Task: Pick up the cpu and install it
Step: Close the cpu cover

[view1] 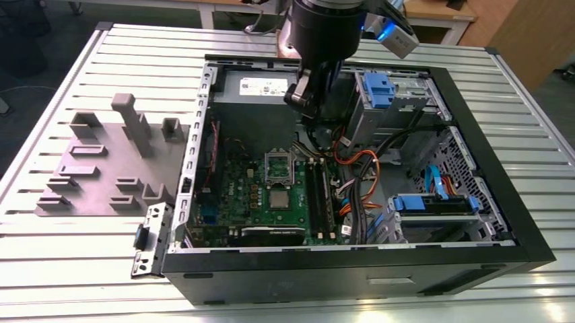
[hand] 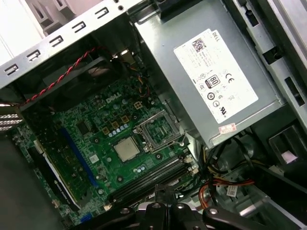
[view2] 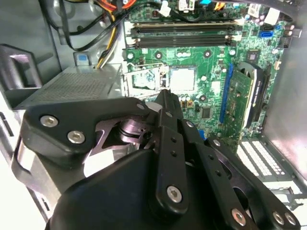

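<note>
The exterior view looks steeply down from well back at the whole open computer case (view1: 359,259) on the worktop (view1: 81,262). Both wrist views hang close over the case, looking into it from opposite sides; they share its motherboard (view2: 206,62) and the cpu (hand: 126,150)

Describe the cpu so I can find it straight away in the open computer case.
Inside the open computer case, find the green motherboard. Near its middle, beside the rectangular silver socket frame, lies the cpu: a small flat square with a plain pale metal top, unlike the hollow frame.
</note>
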`<state>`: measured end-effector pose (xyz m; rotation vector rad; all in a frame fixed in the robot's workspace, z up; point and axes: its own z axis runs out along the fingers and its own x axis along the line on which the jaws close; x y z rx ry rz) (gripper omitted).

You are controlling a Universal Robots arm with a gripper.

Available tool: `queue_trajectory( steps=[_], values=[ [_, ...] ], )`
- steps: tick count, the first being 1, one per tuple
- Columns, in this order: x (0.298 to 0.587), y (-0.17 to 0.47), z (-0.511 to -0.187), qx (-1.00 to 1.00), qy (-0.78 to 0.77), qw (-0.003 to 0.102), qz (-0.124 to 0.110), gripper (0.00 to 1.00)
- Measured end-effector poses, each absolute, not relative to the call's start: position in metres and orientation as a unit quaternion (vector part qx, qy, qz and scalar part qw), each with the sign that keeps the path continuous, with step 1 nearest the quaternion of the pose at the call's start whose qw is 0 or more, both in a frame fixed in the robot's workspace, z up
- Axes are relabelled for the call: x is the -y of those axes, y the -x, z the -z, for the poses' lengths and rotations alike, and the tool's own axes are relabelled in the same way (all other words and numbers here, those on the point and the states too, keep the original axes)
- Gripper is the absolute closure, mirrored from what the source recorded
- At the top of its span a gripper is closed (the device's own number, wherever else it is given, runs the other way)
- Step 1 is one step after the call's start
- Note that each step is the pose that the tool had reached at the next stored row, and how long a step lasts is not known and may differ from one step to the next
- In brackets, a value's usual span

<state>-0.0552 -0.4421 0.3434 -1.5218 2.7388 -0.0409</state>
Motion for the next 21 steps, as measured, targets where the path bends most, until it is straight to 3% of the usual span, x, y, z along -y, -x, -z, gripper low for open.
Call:
queue_trajectory(
  steps=[4,9,21],
  values=[
    [0.443,0.051,-0.339,-0.874,0.486,0.005,0.01,0.89],
    [0.443,0.046,-0.336,-0.874,0.485,0.02,-0.017,0.89],
    [0.445,0.043,-0.314,-0.881,0.472,0.02,-0.017,0.89]
  ],
)
